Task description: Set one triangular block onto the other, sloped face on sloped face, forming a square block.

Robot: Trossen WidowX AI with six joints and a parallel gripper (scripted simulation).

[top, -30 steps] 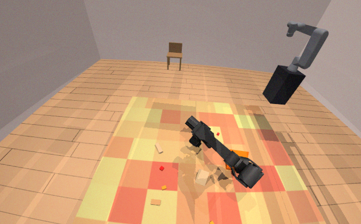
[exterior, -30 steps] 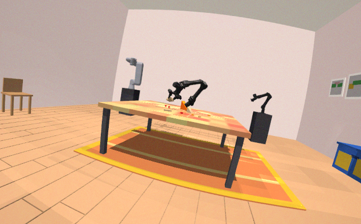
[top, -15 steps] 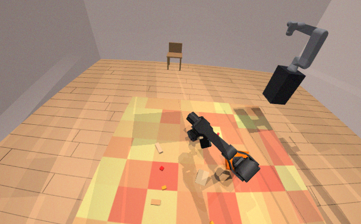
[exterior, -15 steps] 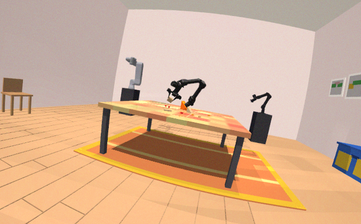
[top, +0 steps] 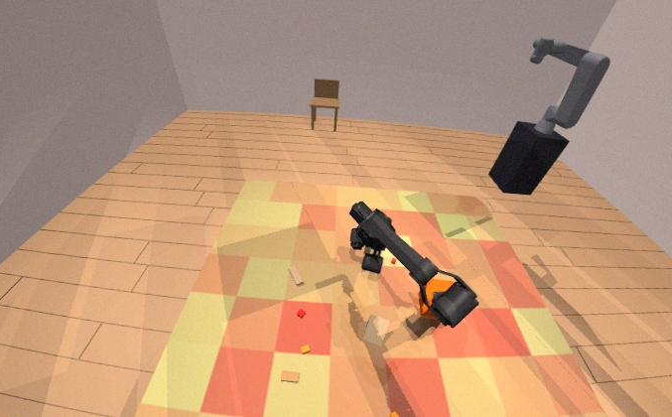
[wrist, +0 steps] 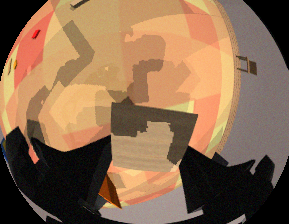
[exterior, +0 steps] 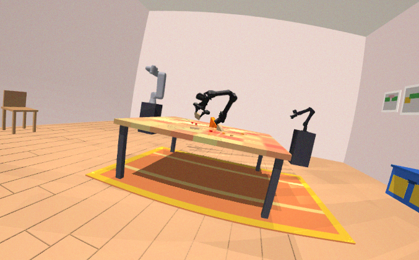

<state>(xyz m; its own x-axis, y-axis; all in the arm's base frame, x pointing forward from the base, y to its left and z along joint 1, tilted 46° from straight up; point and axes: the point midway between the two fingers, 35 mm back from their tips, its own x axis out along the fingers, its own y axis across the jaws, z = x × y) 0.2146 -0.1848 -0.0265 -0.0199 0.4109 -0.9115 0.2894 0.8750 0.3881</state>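
My gripper (top: 365, 251) (exterior: 200, 112) (wrist: 148, 141) is shut on a pale wooden triangular block, held above the table well away from the other block. The held block (exterior: 197, 116) (wrist: 145, 151) shows a broad flat face between the fingers in the wrist view; which face it is cannot be told. In the top view it is mostly hidden by the hand. The other pale triangular block (top: 375, 330) (exterior: 220, 127) rests on the table near the arm's base, with a slope visible in the exterior view.
An orange wedge-shaped object (top: 436, 291) (exterior: 212, 122) (wrist: 111, 192) stands beside the arm's base. A thin wooden piece (top: 296, 275) (exterior: 194, 128), a red cube (top: 301, 313) (wrist: 36, 34), an orange piece (top: 305, 348), a tan slab (top: 290, 376) and another red piece (top: 393, 260) lie on the table.
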